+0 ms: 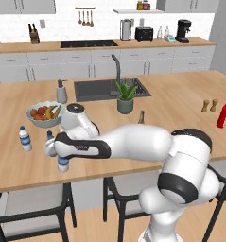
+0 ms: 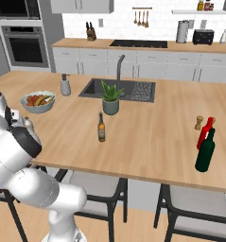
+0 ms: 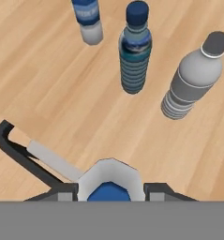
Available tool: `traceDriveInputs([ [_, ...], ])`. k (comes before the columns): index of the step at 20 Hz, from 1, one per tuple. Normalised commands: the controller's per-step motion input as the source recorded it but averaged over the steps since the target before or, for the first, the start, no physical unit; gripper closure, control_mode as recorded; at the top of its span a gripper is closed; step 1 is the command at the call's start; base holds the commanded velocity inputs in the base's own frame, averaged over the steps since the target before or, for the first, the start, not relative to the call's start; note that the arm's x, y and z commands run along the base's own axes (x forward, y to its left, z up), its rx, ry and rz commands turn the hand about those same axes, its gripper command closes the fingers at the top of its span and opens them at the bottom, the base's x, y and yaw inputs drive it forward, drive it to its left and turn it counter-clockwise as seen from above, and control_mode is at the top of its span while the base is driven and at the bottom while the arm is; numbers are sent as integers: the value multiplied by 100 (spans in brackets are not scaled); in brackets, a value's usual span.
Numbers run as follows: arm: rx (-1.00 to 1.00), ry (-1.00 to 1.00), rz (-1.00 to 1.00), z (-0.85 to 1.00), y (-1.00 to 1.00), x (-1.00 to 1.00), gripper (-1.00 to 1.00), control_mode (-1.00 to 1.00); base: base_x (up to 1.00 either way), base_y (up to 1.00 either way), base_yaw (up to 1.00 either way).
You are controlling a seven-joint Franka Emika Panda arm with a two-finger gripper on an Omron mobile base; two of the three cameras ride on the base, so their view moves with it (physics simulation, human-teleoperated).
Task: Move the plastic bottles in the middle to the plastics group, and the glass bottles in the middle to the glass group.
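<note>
Gripper clamped on a ribbed clear plastic bottle, blue-capped, near the wooden counter's front-left edge. 3 ribbed bottles stand just beyond: grey, blue-tinted, blue-labelled.

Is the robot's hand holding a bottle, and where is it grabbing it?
Yes. The gripper holds a small water bottle near its top, a finger on each side just below the cap.

You will find the amber glass bottle upright mid-counter. The red bottle and dark green bottle stand together at right. Three water bottles stand upright: blue-tinted, plain greyish, blue-labelled. A fourth, blue-capped bottle sits between the fingers.
</note>
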Motion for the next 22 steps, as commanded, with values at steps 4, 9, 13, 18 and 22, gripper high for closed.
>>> traceDriveInputs([
  [4,0,0,-7,0,24,16,100,-100,0,0,0],
  [9,0,0,-8,0,4,24,100,-100,0,0,0],
  [13,0,0,-6,-3,0,21,100,-100,0,0,0],
  [18,0,-1,-6,-11,1,12,100,-100,0,0,0],
  [22,0,-7,-6,-35,2,0,100,-100,0,0,0],
])
